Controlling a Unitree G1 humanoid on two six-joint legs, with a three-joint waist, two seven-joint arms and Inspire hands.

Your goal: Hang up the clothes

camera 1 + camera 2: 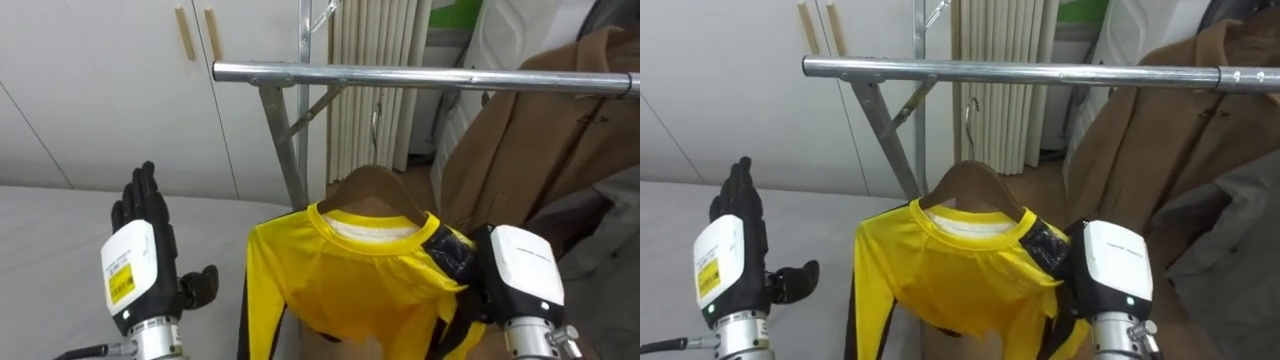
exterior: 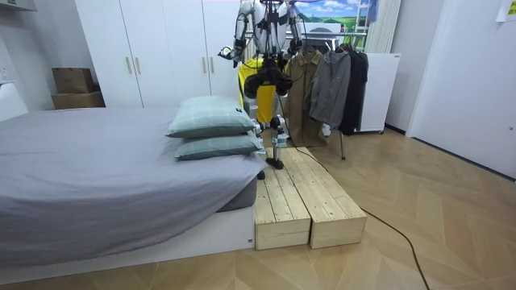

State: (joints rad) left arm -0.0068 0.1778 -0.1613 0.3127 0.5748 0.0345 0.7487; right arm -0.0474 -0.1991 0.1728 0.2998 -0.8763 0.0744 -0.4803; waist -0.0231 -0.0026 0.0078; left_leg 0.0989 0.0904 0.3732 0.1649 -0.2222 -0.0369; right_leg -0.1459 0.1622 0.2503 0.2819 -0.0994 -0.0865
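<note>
The yellow shirt (image 1: 350, 280) is on a brown wooden hanger (image 1: 372, 190), held up in front of the robot just below the steel rail (image 1: 420, 77). It is a smooth knit with a ribbed round collar and dark side panels. The collar faces up and the hanger's long axis runs left to right, roughly along the rail. Its thin wire hook points straight up and ends under the round tube, not over it.

The right robot hand (image 1: 520, 265) has its dark fingers clamped on the shirt's right shoulder, over the hanger's end. The left robot hand (image 1: 135, 265) is raised beside the shirt and apart from it, empty, with fingers straight and thumb out. A yellow sticker on its white back carries print too small to read.

A tan coat (image 1: 530, 130) of thick cloth hangs on the rail to the right. The robot stands on a plank platform (image 2: 298, 193) beside the grey bed (image 2: 97, 177).
</note>
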